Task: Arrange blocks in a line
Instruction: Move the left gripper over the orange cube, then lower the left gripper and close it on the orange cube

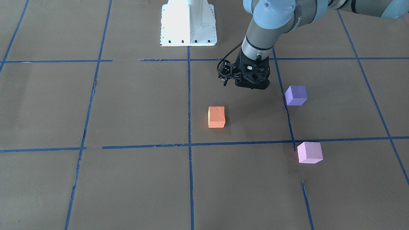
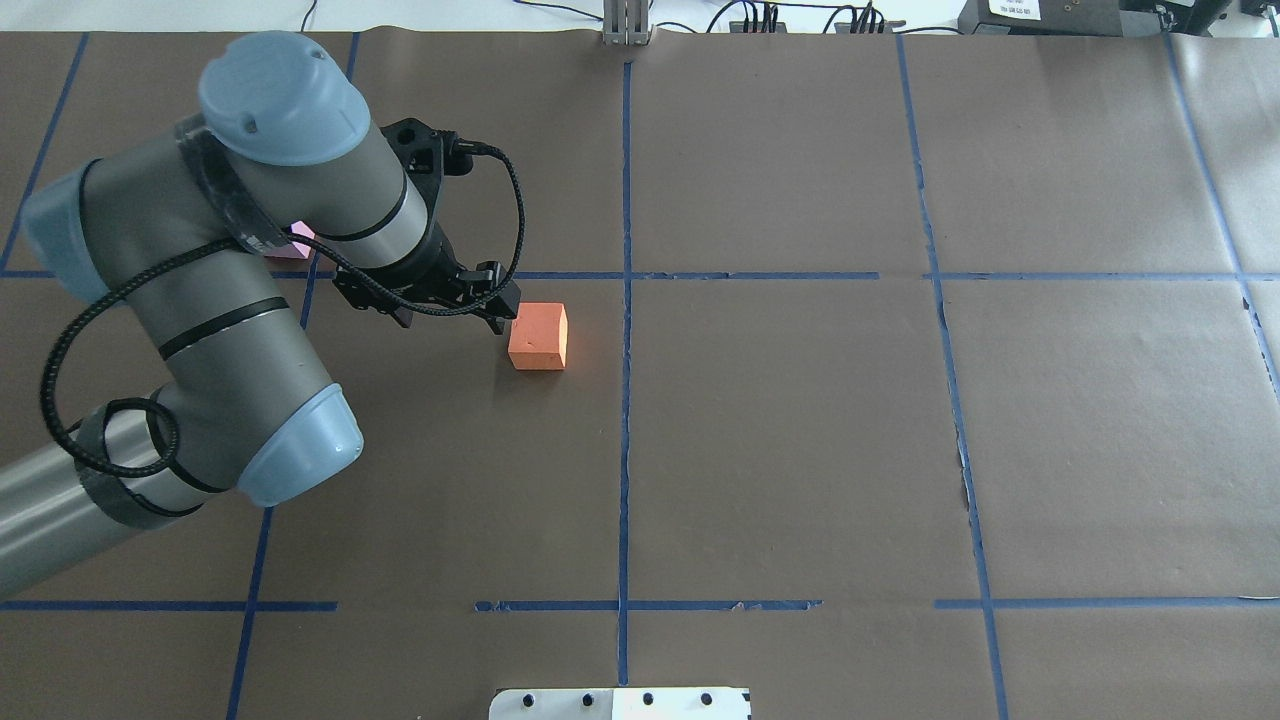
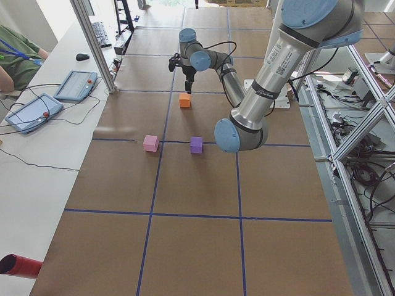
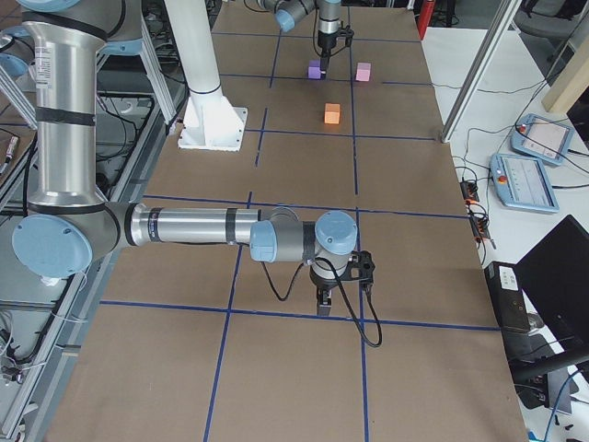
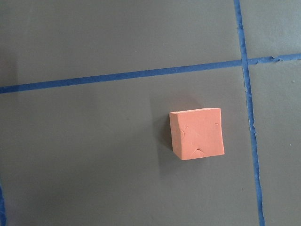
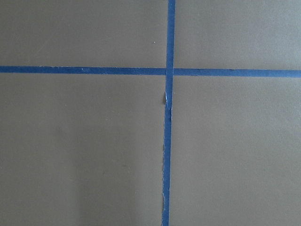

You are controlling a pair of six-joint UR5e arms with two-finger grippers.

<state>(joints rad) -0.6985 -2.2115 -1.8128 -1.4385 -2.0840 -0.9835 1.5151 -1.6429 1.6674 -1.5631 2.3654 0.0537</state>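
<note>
**Table** [image 1: 127,105]: covered in brown paper, marked into squares by blue tape lines [image 1: 189,95]. A white base plate [image 1: 188,24] stands at the robot's edge.

**Blocks, three, all resting on the table and none held:**
- Orange block [image 1: 216,117]: stands alone inside a square, near the centre tape line but clear of it. The left wrist view shows small dents on its top face.
- Violet-purple block [image 1: 296,95]: on the robot's left side of the table, its edge right against a tape line. It is well apart from the orange block.
- Pale pink block [image 1: 309,152]: near the violet-purple one, farther from the robot, just beside the broken end of a tape line. In the overhead view only a sliver shows behind the left arm.
- Arrangement: the exterior left view shows the pink and violet-purple blocks side by side along one tape line, with the orange block off on its own beyond them. They do not form a single row.

**Left gripper** [image 1: 251,83]: points down over the table, between the orange and violet-purple blocks and about as far from the robot as the orange one. In the overhead view its tip sits just beside a corner of the orange block. It carries nothing that can be seen. Its fingers do not show clearly, so I cannot tell whether it is spread or closed.

**Right gripper** [image 4: 322,299]: points down near a tape crossing, well apart from all three blocks. It shows only in the exterior right view, so I cannot tell whether it is spread or closed.
</note>
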